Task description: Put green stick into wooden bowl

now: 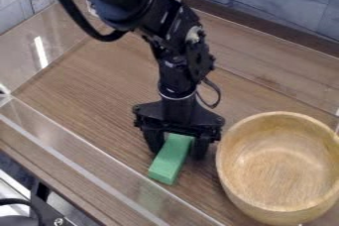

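The green stick lies flat on the wooden table, just left of the wooden bowl, which holds nothing. My gripper points straight down over the far end of the stick. It is open, one finger on each side of the stick's far end, low near the table. The black arm rises up and to the left behind it.
A clear plastic wall runs along the front and left of the table. The tabletop stretches bare to the left and behind the arm. A tiled wall stands at the back.
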Available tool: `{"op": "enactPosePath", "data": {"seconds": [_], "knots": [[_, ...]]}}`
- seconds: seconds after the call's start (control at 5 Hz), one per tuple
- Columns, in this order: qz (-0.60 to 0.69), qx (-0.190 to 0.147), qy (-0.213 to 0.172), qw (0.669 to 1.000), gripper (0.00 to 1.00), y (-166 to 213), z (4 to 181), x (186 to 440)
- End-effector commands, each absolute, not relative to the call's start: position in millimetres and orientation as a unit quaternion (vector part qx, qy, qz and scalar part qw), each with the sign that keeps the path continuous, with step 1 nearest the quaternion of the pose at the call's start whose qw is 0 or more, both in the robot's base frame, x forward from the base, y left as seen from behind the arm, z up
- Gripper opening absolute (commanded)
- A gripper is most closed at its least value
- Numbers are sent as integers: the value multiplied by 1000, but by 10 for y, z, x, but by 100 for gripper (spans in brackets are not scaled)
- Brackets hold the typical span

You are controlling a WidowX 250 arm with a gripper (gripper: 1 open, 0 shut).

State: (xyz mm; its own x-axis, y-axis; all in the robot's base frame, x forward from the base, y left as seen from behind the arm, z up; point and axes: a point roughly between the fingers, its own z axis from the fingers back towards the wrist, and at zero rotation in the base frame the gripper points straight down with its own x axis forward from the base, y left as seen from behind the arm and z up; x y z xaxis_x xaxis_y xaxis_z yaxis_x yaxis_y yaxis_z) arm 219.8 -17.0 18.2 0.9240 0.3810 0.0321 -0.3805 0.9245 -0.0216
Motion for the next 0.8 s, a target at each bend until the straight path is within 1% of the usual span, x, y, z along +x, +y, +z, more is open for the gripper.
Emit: {"op": "enactPosePath", "data": {"seconds": [0.0, 0.2, 0.6], "knots": [[204, -13, -41, 978, 100, -162, 274, 2192], [215, -13, -47, 975, 100, -136, 259, 2152], [242, -12, -54, 969, 100, -116, 258, 2319]]}}
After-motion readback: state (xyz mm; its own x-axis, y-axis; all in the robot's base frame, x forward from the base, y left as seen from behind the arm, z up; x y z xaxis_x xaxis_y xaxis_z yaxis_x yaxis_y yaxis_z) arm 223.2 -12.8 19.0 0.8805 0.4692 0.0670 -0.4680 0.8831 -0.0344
